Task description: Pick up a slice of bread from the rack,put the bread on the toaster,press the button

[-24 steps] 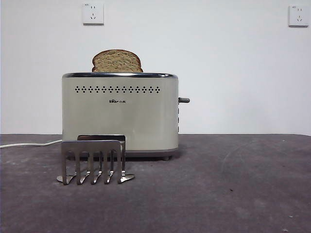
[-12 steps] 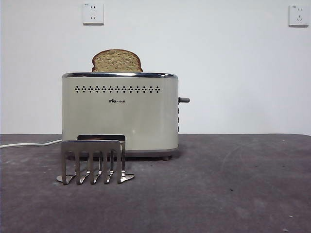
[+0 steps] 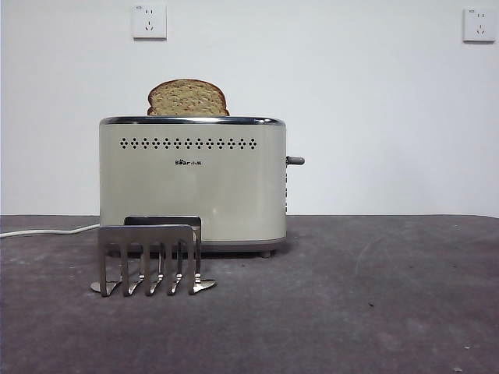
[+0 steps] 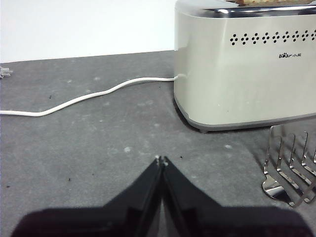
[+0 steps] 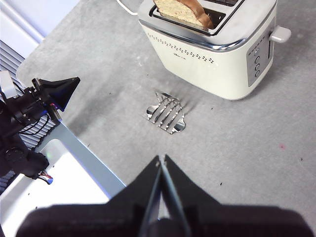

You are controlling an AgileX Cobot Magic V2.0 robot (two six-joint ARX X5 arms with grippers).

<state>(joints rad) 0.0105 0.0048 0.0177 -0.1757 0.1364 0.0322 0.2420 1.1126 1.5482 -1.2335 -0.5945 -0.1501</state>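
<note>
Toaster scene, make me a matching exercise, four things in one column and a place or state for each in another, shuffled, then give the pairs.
Things:
1. slice of bread
2. rack
3. cord
4. left gripper

Places or states:
A. shut, holding nothing
B. standing in the toaster slot
C. trailing across the table
D. holding no bread, before the toaster

Pairs: 1-B, 2-D, 3-C, 4-A

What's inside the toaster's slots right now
The slice of bread stands in one slot of the toaster, its domed top poking above the chrome rim. Its lower part is hidden by the toaster's body. The other slot looks empty in the right wrist view.
</note>
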